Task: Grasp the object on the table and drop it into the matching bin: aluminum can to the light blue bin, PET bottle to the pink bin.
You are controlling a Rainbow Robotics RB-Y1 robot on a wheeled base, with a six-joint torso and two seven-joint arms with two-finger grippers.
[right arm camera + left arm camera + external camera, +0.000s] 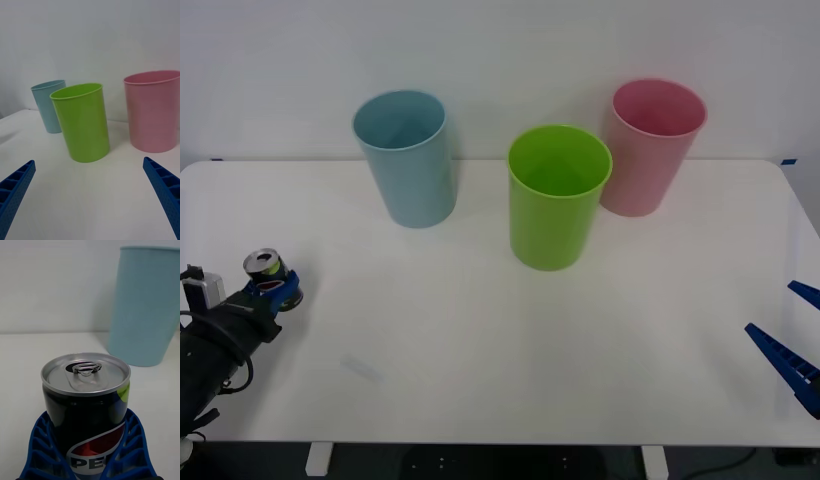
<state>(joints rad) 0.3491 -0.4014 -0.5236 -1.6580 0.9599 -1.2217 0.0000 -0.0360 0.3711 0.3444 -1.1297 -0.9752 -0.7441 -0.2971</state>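
Note:
The aluminum can [264, 266] [87, 405] is small and dark with a silver top and pull tab. It is held upright above the table's [480, 350] left side. My left gripper [273, 288] [88, 450] is shut on the aluminum can, its blue ribbed fingers curving round both sides. The light blue bin [406, 156] [145, 303] [48, 105] stands beyond the can at the back left. At the back right sits the pink bin [650, 145] [153, 110]. My right gripper [792, 345] [90, 195] hangs open near the table's right edge.
A lime green bin [557, 195] [81, 122] stands between the two other bins, slightly nearer to me. A white wall runs behind the table. The table's top lies below both grippers.

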